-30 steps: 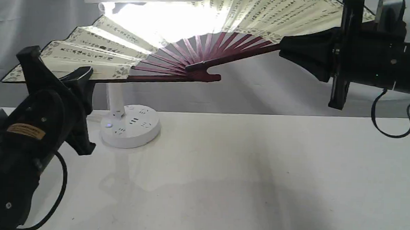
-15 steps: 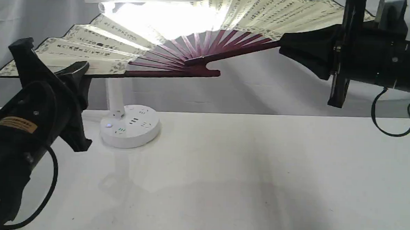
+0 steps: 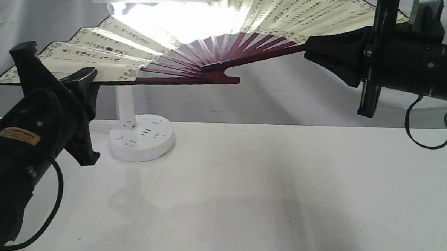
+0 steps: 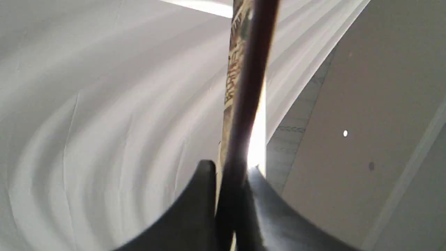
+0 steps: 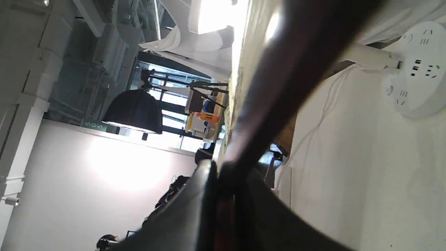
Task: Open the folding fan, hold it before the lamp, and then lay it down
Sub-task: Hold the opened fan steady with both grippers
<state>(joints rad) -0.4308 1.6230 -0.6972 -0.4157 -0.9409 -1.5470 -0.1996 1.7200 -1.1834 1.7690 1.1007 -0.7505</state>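
Observation:
The folding fan (image 3: 98,54) is spread wide in the air, cream pleats up and maroon ribs meeting at the pivot. It hangs in front of the lit head of the white lamp (image 3: 142,137), and light glows through the pleats. My left gripper (image 3: 85,76) is shut on the fan's left guard, seen edge-on as the fan (image 4: 244,97) between the left gripper (image 4: 230,172) fingers. My right gripper (image 3: 309,53) is shut on the right guard. In the right wrist view the fan (image 5: 282,83) runs out of the right gripper (image 5: 230,170), with the lamp (image 5: 418,69) base beyond.
The white table (image 3: 262,187) lies below the fan. The lamp's stem and round socket base stand at its back left. A grey curtain hangs behind. Black cables dangle from both arms.
Over the last second my left gripper moved left and slightly up with its guard, spreading the fan a little wider. In the last half second nothing visibly moved.

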